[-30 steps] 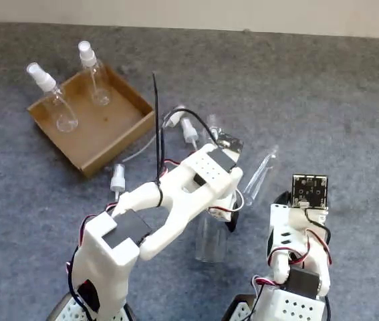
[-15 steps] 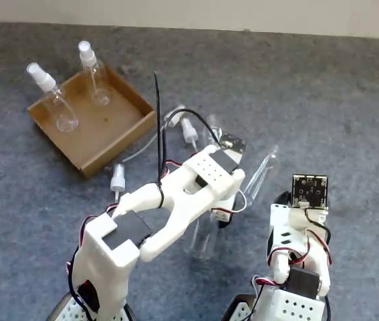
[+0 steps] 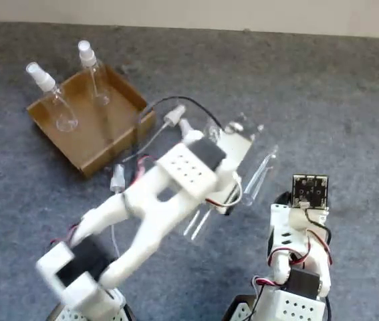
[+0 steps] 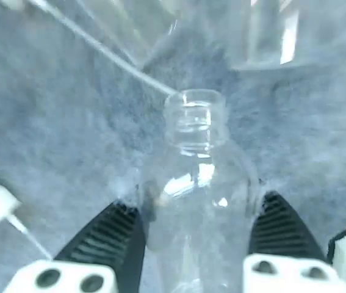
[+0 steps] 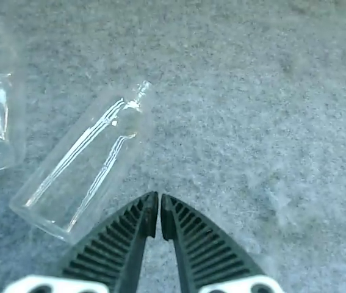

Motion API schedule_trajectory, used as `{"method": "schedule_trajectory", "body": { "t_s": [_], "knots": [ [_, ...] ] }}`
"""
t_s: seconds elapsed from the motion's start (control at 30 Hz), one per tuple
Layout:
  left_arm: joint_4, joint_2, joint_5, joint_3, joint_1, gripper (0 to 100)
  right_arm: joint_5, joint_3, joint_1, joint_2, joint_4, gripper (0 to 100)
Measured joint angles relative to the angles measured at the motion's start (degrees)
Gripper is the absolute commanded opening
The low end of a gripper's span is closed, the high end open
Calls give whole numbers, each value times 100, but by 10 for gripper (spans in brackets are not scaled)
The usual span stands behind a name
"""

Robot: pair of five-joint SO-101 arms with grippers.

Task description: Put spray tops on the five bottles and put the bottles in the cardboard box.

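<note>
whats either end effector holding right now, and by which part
The left end effector grips a clear uncapped bottle across its body, just below the shoulder, a finger on each side. The right end effector is shut on nothing.

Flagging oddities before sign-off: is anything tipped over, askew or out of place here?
One capless bottle lies on its side on the carpet near the right gripper, instead of standing. Spray tops lie loose near the cardboard box. The left gripper holds a second bottle, also capless. Nothing looks spilled or broken.
</note>
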Motion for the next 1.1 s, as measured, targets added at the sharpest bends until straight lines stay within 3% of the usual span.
{"method": "schedule_trajectory", "body": {
  "t_s": [0.23,0.6,0.83,1.03,1.1],
  "knots": [
    [105,-1873,-879,0,-703,66,0,0,-18,0,0,13],
    [1002,-3516,-976,0,-1978,64,0,0,-396,0,0,13],
    [1495,-4879,-976,0,-2040,63,0,0,-404,0,0,13],
    [1468,-5389,-1037,712,-2611,64,0,-53,-536,0,290,13],
    [1081,-5424,-1371,1196,-2919,63,0,-114,-730,0,440,14]
  ]
}}
